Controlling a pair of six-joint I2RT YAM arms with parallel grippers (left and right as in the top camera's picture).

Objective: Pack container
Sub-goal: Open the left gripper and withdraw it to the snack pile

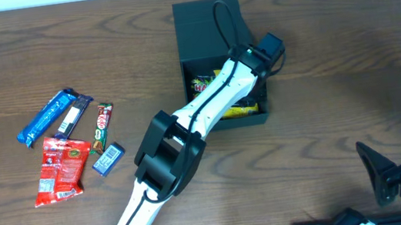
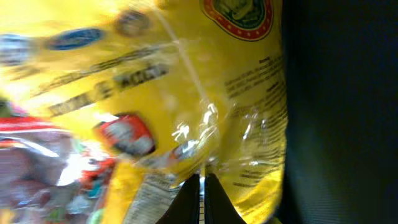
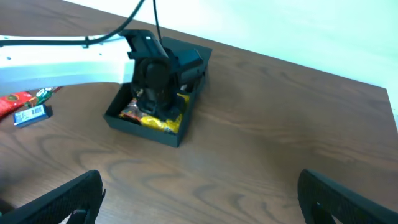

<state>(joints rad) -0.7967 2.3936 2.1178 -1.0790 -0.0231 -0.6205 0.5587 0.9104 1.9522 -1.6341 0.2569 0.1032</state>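
The dark teal-grey container [image 1: 245, 117] stands at the table's far middle with its flap lid [image 1: 203, 15] lying open behind it. Inside lie a yellow packet [image 2: 186, 74] and a red-and-white packet [image 2: 37, 162]; the yellow packet [image 3: 163, 123] also shows in the right wrist view. My left gripper [image 2: 202, 180] reaches down into the container, its fingertips shut on the yellow packet's clear film. The yellow packet is pinched between them. My right gripper [image 3: 205, 199] hovers open over bare table at the near right, far from the container [image 3: 140, 132].
Several snack packets lie on the table's left: a blue bar [image 1: 46, 117], a dark bar [image 1: 74, 116], a red-green bar [image 1: 102, 128], a small blue packet [image 1: 108, 159] and a red packet [image 1: 60, 168]. The left arm [image 1: 167, 156] stretches diagonally across the middle.
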